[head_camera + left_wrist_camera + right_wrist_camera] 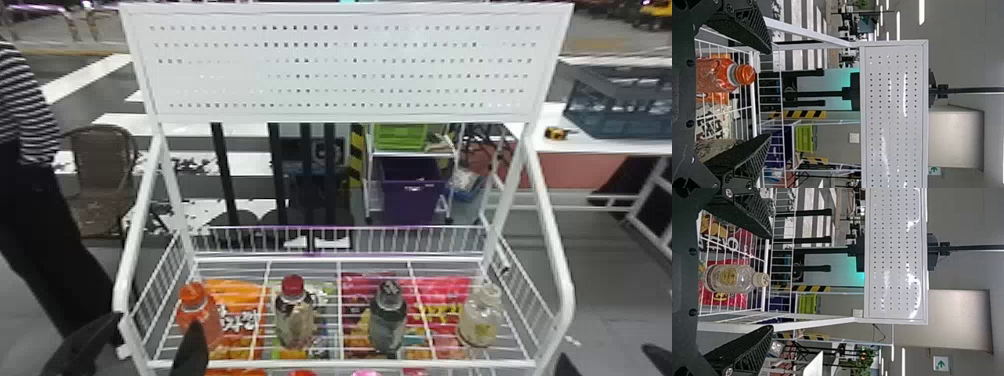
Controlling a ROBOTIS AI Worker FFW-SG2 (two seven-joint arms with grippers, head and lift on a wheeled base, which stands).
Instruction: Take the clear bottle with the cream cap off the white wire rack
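1. Head view: your clear bottle with the cream cap stands at the right end of the white wire rack; its smooth, rounded body could slip if you pinch it off-centre.
2. Left wrist view: your left claw gapes wide, empty, near the orange-capped bottle.
3. Right wrist view: your right claw, ridged and black, spreads wide, empty; poor alignment could snag the tubular side frame.

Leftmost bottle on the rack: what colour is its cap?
The cap is orange, clearest in the left wrist view.
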